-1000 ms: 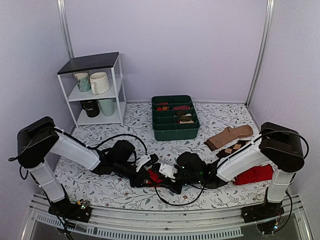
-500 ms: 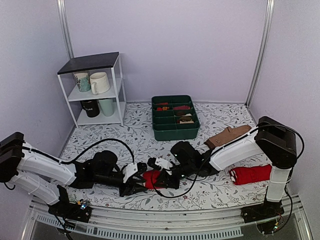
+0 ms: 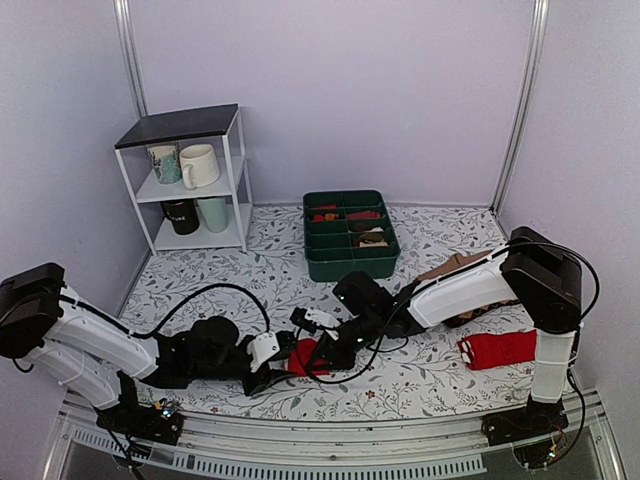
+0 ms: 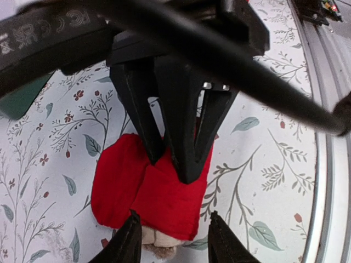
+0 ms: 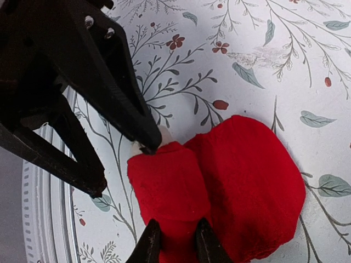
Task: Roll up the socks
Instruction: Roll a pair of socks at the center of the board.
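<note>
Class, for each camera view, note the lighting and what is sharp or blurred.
Top external: even, diffuse light, only soft shadows on the table, sharp throughout. Left wrist: the cable close to the lens is blurred, the socks sharp. Right wrist: the table print is crisp, but the saturated red shows few folds.

High rear camera overlooks table (image 3: pixel 430 385); wrist cameras, seemingly opposed, closely share the socks (image 4: pixel 164 205).

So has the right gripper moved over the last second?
Yes. The right gripper has turned almost in place, with the red socks pinched in it.
</note>
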`<state>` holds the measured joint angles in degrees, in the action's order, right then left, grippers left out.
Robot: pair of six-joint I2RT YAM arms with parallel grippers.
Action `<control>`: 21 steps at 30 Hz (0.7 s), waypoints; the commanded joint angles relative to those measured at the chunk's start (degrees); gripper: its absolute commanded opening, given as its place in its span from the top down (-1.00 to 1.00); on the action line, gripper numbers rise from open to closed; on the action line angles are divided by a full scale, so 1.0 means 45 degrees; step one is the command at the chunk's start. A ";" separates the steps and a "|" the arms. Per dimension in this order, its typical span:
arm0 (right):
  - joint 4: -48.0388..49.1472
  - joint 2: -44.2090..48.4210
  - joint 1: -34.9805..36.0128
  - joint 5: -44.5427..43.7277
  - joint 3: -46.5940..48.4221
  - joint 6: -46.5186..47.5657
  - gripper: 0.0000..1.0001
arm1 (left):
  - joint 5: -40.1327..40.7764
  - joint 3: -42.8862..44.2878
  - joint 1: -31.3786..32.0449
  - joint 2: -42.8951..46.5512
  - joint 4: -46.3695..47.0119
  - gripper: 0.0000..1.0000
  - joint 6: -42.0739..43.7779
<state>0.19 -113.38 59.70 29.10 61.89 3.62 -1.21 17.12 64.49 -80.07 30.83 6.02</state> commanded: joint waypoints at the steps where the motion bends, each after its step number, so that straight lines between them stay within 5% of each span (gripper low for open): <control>1: -0.3900 -0.1448 0.0018 -0.0731 -0.0812 -0.0159 0.70 | 0.1076 0.0119 0.0332 -0.0541 0.0593 0.13 0.0165; 11: -0.4059 -0.1788 -0.0072 -0.0401 -0.0658 -0.0132 0.69 | 0.0844 0.0551 0.0552 -0.1556 0.0523 0.21 -0.0066; 18: -0.4123 -0.1923 -0.0074 -0.0256 -0.0540 -0.0137 0.69 | 0.0237 0.0853 0.0537 -0.1767 0.0089 1.00 -0.0005; 21: -0.3998 -0.1712 -0.0115 -0.0350 -0.0549 -0.0186 0.67 | 0.0011 0.1132 0.0506 -0.1944 -0.0554 1.00 -0.0301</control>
<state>-2.24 -115.00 58.33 33.17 63.75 3.40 2.79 19.51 65.98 -86.61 31.62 5.80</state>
